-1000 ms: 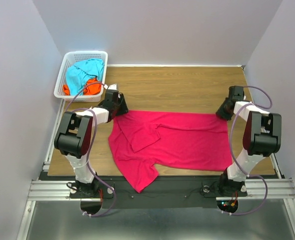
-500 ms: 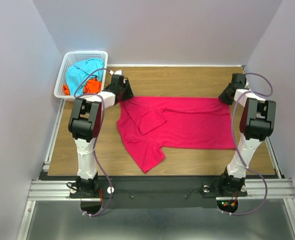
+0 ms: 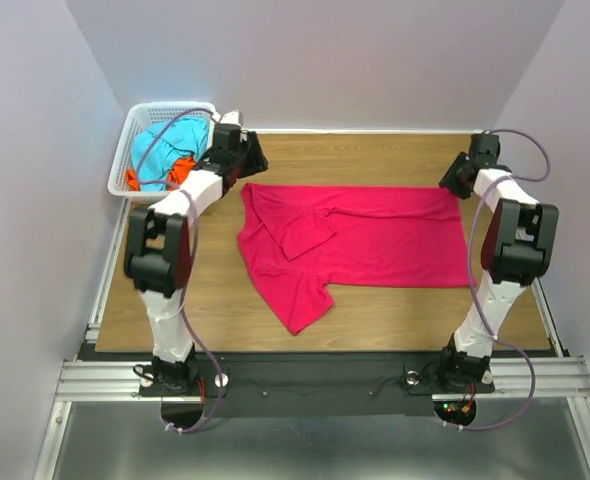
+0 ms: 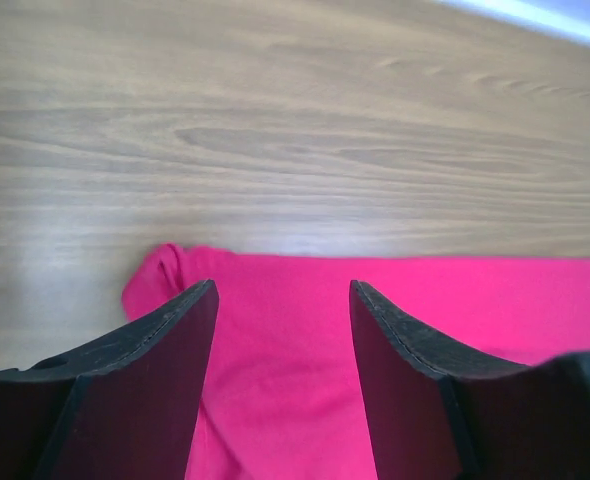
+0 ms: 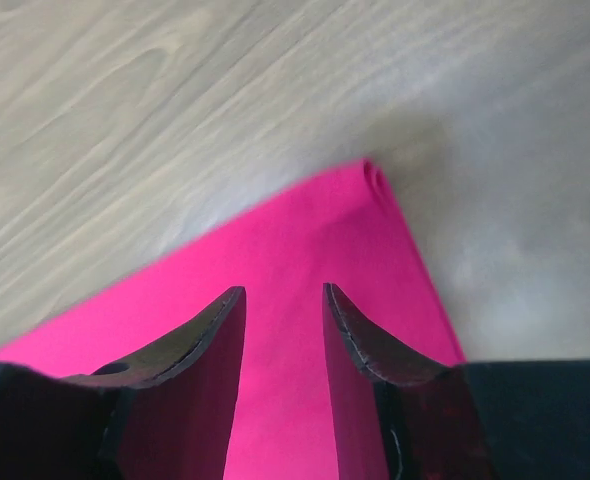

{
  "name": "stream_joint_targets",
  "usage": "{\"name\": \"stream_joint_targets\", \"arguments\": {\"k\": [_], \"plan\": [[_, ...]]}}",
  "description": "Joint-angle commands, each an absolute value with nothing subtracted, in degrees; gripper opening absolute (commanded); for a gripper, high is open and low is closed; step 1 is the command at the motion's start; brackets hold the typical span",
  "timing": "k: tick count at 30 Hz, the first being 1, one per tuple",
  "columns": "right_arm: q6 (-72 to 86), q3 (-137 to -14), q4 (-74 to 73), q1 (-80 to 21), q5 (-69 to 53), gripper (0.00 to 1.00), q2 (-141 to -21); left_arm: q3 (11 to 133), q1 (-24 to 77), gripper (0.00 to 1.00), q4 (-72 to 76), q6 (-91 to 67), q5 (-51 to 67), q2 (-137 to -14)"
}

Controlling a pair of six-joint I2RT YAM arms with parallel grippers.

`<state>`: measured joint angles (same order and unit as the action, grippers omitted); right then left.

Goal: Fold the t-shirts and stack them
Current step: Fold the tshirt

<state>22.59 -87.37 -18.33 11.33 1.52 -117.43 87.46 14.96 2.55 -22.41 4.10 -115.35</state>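
Left tool (image 4: 283,290): fingers spread, nothing between them, so released. It is rising just beyond the far-left corner of the crimson-pink cloth t-shirt (image 3: 385,235). The rolled corner edge lies just ahead of its left finger.

Right tool (image 5: 283,292): also released, with a narrower gap. The shirt's far-right corner lies just ahead of its fingertips. Neither wrist view shows whether the pads touch the cloth.

The shirt lies spread on the wooden worktop (image 3: 375,160), spanning from one tool to the other, with its far edge fairly straight. On the near side of the left tool, one flap is doubled onto the body and a sleeve-like lobe trails toward the arm bases. The turquoise-blue cloth t-shirt (image 3: 170,140) and orange cloth t-shirt (image 3: 182,170) sit bundled in the white plastic lattice basket (image 3: 170,105), just outboard of the left tool.

Judgement: the step in hand is probably either finishing the lay-out or taking the far corners for the first fold.

To do it well:
- Lower both tools together and clench right at the corners.
- Lift to equal height and travel in parallel so the fold line stays straight.
- Smooth the doubled flap first, or a crease gets trapped.

Risk: the rolled left corner may give a one-layer pinch.
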Motion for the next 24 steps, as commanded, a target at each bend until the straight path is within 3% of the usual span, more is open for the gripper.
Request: {"name": "stream_joint_targets", "arguments": {"k": [1,8,13,20,24], "plan": [[22.9,-83.4,-21.6,12.0,0.4,0.43,-102.4,78.7,16.3,0.67,2.6,-22.8,3.5,-96.3],[23.6,-66.9,-27.2,12.0,1.3,0.51,-83.8,55.5,18.5,0.69,-5.5,-24.4,-1.2,-73.2],[24.9,-54.8,-29.8,12.0,1.3,0.55,-74.0,41.8,19.8,0.69,-7.4,-27.9,-1.3,-64.4],[25.3,-44.6,-30.4,12.0,3.7,0.55,-67.8,35.6,24.9,0.68,-5.7,-30.6,-3.7,-65.5],[25.6,-42.5,-30.5,12.0,5.3,0.54,-66.6,34.0,26.5,0.62,-4.1,-30.9,-5.4,-67.5]]}}
